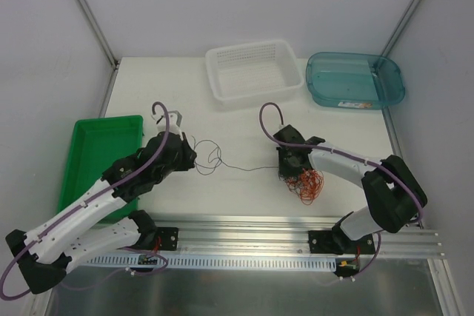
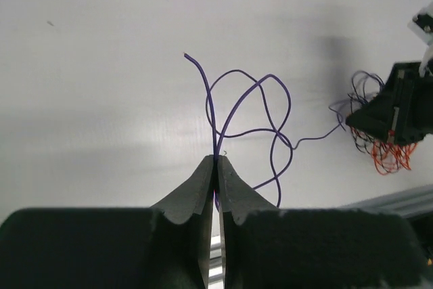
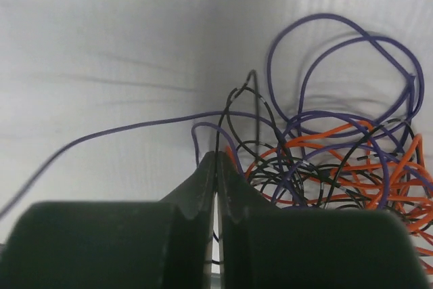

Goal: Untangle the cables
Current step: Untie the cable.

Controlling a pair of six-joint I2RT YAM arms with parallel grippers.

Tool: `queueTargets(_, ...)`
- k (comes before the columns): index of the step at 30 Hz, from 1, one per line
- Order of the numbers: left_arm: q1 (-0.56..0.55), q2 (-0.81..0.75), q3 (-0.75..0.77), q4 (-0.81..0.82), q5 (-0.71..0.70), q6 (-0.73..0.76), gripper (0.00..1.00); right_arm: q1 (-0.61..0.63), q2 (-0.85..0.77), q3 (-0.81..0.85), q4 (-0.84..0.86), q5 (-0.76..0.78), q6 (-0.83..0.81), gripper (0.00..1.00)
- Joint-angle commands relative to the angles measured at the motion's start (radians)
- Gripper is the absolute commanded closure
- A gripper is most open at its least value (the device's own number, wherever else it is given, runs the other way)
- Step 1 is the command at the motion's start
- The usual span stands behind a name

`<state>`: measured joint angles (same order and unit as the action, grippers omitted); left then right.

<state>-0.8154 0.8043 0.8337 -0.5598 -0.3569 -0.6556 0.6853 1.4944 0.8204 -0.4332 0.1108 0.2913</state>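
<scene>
The cables form a small orange, black and purple tangle (image 1: 307, 184) at the table's front right. One thin purple cable (image 1: 244, 168) runs left from it to loose loops (image 1: 211, 157). My left gripper (image 1: 187, 155) is shut on that purple cable; the left wrist view shows the strands (image 2: 233, 109) pinched at my left gripper's (image 2: 216, 160) tips. My right gripper (image 1: 290, 172) sits at the tangle's left edge. The right wrist view shows my right gripper (image 3: 218, 156) shut on a black strand (image 3: 226, 109) of the tangle (image 3: 338, 160).
A white mesh basket (image 1: 254, 70) and a teal tub (image 1: 355, 79) stand at the back. A green tray (image 1: 100, 153) lies at the left, partly under my left arm. An aluminium rail (image 1: 244, 231) runs along the front edge.
</scene>
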Motion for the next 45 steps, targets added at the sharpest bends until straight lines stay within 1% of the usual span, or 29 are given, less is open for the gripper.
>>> queueTargets(1,0.061,-0.063,0.068,-0.126,-0.091,0.048,0.95,-0.052,-0.043,-0.041,-0.026,-0.02,0.032,0.99)
queueTargets(4,0.125,-0.108,0.091,-0.181,-0.093,0.074,0.95,-0.118,-0.077,-0.079,-0.024,-0.026,0.029,0.99)
queueTargets(6,0.165,-0.135,0.099,-0.212,-0.129,0.088,0.95,-0.177,-0.124,-0.116,-0.025,-0.026,0.017,0.99)
queueTargets(7,0.208,-0.143,0.11,-0.241,-0.146,0.1,0.95,-0.216,-0.138,-0.128,-0.025,-0.028,0.009,0.99)
queueTargets(10,0.263,-0.155,0.13,-0.288,-0.218,0.126,0.94,-0.276,-0.195,-0.164,-0.036,-0.03,-0.009,0.99)
queueTargets(11,0.271,-0.152,0.136,-0.299,-0.243,0.131,0.93,-0.317,-0.209,-0.171,-0.039,-0.033,-0.012,0.99)
queueTargets(12,0.278,-0.145,0.142,-0.31,-0.299,0.131,0.93,-0.337,-0.238,-0.188,-0.041,-0.046,-0.014,0.99)
queueTargets(17,0.321,-0.111,0.174,-0.345,-0.413,0.14,0.93,-0.479,-0.33,-0.202,-0.074,-0.062,-0.033,0.99)
queueTargets(19,0.331,-0.102,0.191,-0.345,-0.377,0.133,0.96,-0.512,-0.377,-0.181,-0.088,-0.079,-0.07,0.99)
queueTargets(20,0.329,-0.096,0.197,-0.342,-0.338,0.122,0.96,-0.51,-0.393,-0.17,-0.091,-0.133,-0.089,0.99)
queueTargets(21,0.329,-0.093,0.2,-0.321,-0.239,0.113,0.97,-0.5,-0.408,-0.158,-0.09,-0.167,-0.101,0.98)
queueTargets(23,0.331,-0.086,0.191,-0.283,-0.128,0.122,0.99,-0.433,-0.441,-0.116,-0.076,-0.218,-0.138,0.94)
queueTargets(24,0.329,-0.082,0.179,-0.246,-0.081,0.122,0.99,-0.4,-0.447,-0.103,-0.075,-0.218,-0.141,0.92)
queueTargets(25,0.328,-0.08,0.173,-0.226,0.017,0.122,0.99,-0.338,-0.45,-0.081,-0.07,-0.217,-0.141,0.9)
queueTargets(26,0.329,-0.077,0.165,-0.21,0.054,0.122,1.0,-0.311,-0.45,-0.073,-0.055,-0.221,-0.136,0.87)
queueTargets(28,0.329,-0.073,0.148,-0.19,0.104,0.122,0.99,-0.25,-0.442,-0.066,-0.026,-0.232,-0.127,0.72)
queueTargets(29,0.329,-0.07,0.14,-0.192,0.104,0.123,0.9,-0.234,-0.428,-0.061,-0.013,-0.25,-0.124,0.65)
queueTargets(30,0.329,-0.07,0.118,-0.192,0.096,0.119,0.8,-0.216,-0.422,-0.06,-0.004,-0.253,-0.119,0.55)
queueTargets(32,0.329,-0.063,0.081,-0.192,0.063,0.106,0.56,-0.161,-0.413,-0.049,0.016,-0.255,-0.123,0.5)
queueTargets(33,0.329,-0.059,0.036,-0.193,0.05,0.084,0.45,-0.144,-0.411,-0.044,0.019,-0.252,-0.126,0.46)
queueTargets(35,0.329,-0.024,-0.005,-0.187,0.023,0.057,0.38,-0.099,-0.408,-0.037,0.025,-0.244,-0.133,0.39)
queueTargets(36,0.329,-0.005,-0.031,-0.181,0.013,0.042,0.31,-0.084,-0.405,-0.03,0.027,-0.241,-0.144,0.3)
queueTargets(37,0.329,0.016,-0.044,-0.164,-0.002,0.031,0.3,-0.058,-0.408,-0.032,0.031,-0.234,-0.147,0.27)
queueTargets(38,0.329,0.062,-0.062,-0.148,-0.016,0.027,0.3,-0.046,-0.408,-0.029,0.033,-0.221,-0.15,0.22)
queueTargets(39,0.329,0.084,-0.068,-0.135,-0.022,0.021,0.3,-0.037,-0.41,-0.029,0.034,-0.22,-0.153,0.2)
queueTargets(40,0.328,0.125,-0.076,-0.121,-0.03,0.013,0.3,-0.02,-0.411,-0.03,0.036,-0.218,-0.161,0.19)
queueTargets(42,0.329,0.159,-0.106,-0.051,-0.053,-0.001,0.31,0.003,-0.416,-0.038,0.04,-0.218,-0.161,0.18)
queueTargets(45,0.329,0.229,-0.137,0.012,-0.099,-0.019,0.35,0.026,-0.419,-0.056,0.057,-0.227,-0.155,0.18)
